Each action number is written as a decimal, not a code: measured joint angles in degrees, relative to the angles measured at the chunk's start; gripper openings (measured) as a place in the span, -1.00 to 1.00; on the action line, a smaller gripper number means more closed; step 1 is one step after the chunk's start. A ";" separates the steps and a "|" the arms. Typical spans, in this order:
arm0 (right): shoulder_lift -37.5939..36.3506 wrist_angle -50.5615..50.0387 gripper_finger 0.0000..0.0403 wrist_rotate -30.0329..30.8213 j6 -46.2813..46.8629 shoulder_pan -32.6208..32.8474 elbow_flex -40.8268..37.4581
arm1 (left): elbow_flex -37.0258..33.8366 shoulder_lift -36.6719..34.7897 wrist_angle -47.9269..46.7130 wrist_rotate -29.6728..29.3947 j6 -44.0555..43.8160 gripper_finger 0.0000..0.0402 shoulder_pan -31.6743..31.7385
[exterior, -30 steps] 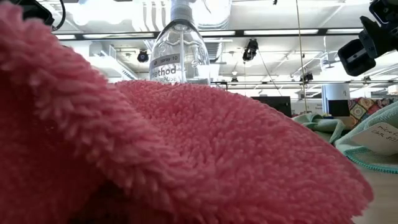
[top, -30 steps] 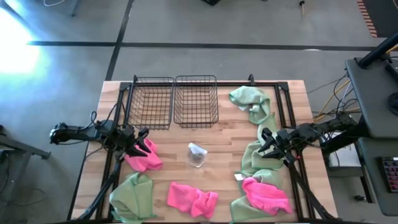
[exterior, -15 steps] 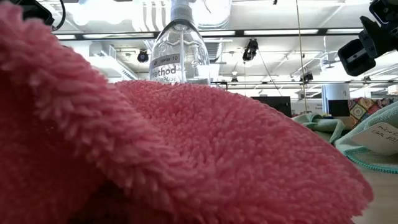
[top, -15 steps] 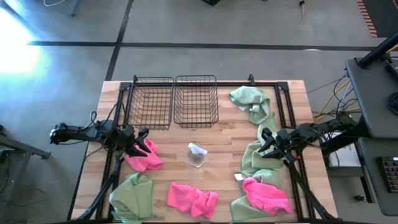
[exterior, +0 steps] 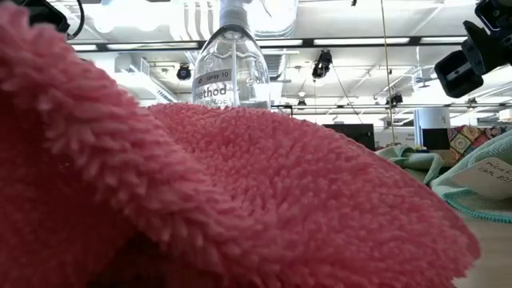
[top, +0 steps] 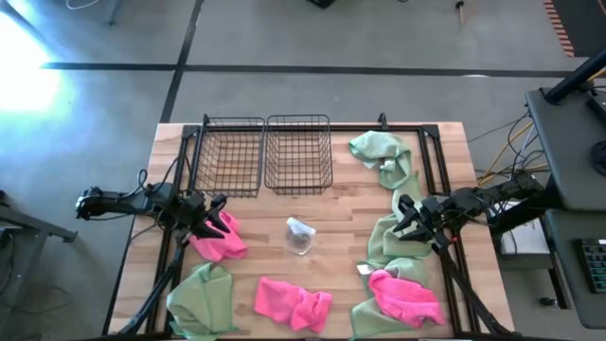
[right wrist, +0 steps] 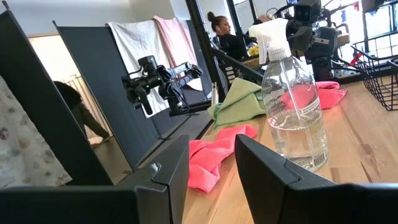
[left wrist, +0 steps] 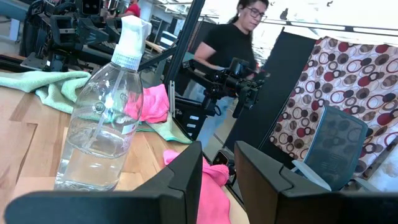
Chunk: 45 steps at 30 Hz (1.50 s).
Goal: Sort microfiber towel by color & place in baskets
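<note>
Moved: nothing; both my arms and every towel lie as they did a second ago.
Left gripper (top: 220, 220): raised over the table's left, fingers parted narrowly over a pink towel (top: 220, 241), holding nothing.
Right gripper (top: 405, 216): over the long green towel (top: 390, 199), fingers apart, empty.
Baskets (top: 265, 153): side by side at the far edge, no towels inside.
Bottle (top: 299, 235): mid-table.

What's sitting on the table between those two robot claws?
In the high view, a clear plastic spray bottle stands on the wooden table, roughly midway between the left gripper and the right gripper. A hot pink towel lies by the left one.
</note>
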 joint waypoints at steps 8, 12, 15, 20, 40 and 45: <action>-0.01 0.00 -0.39 0.00 0.00 -0.02 0.00 | 0.00 0.00 -0.02 -0.01 -0.01 -0.60 0.00; 0.00 -0.02 -0.39 0.00 0.00 0.00 0.00 | 0.00 0.00 -0.01 -0.01 0.00 -0.60 0.01; -0.01 -0.01 -0.39 0.00 0.00 -0.01 0.00 | 0.00 0.00 -0.02 -0.01 -0.01 -0.60 0.02; -0.01 -0.02 -0.39 0.00 0.00 0.00 0.00 | 0.00 0.00 -0.01 -0.01 0.00 -0.60 0.02; 0.00 0.00 -0.39 1.60 0.00 -0.02 0.00 | 0.00 0.00 0.00 -0.01 -0.01 -0.60 0.02; -0.01 0.00 -0.39 1.60 0.00 0.00 0.00 | 0.00 0.00 -0.01 -0.01 0.00 -0.60 0.02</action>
